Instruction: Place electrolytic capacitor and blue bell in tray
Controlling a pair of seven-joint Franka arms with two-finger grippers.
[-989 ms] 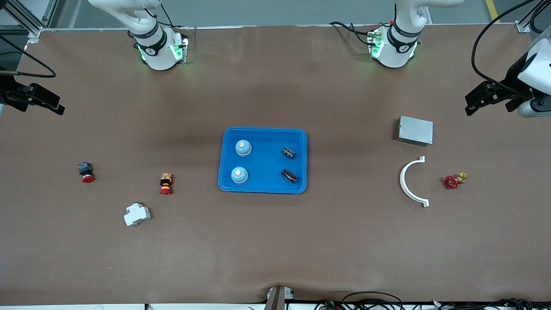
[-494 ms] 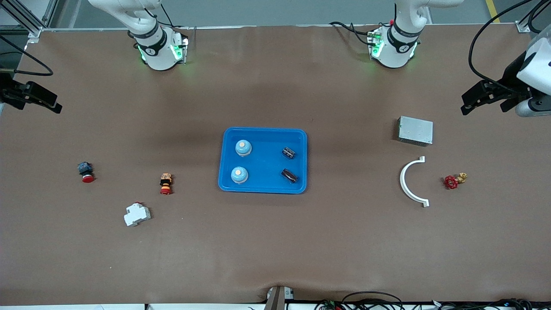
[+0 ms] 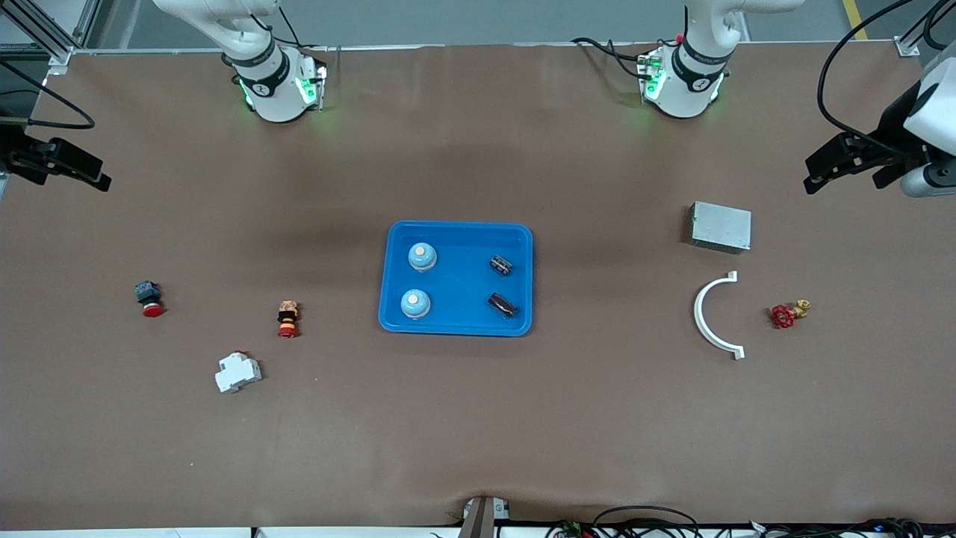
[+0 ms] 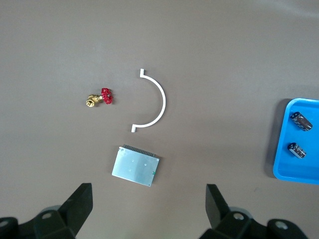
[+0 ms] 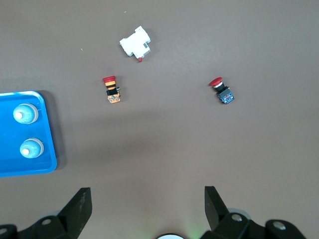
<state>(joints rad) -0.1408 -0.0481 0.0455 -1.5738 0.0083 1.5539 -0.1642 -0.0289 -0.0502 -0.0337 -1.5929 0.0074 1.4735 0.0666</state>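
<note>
Two arms are seen drawn back high at the table's ends, each with its jaws spread wide and nothing held: the left gripper (image 3: 814, 175) over the bare table edge at the left arm's end, out past the grey metal box (image 3: 721, 226), and the right gripper (image 3: 101, 179) over the edge at the right arm's end. The table (image 3: 478, 418) is covered in brown, and a broad unoccupied band is left along the edge nearest the front camera. The tray (image 3: 456, 325) is set at the middle, well apart from everything else. Within its rim, two blue bells (image 3: 422, 256) (image 3: 414, 302) are stood toward the right arm's end, and two electrolytic capacitors (image 3: 501, 264) (image 3: 503, 305) are laid toward the left arm's end. Near the box, a white curved bracket (image 3: 703, 314) and a red-handled valve (image 3: 786, 314) are found. Toward the right arm's end, a white breaker (image 3: 237, 372) and two red push buttons (image 3: 287, 319) (image 3: 149, 298) are scattered, all apart from each other
</note>
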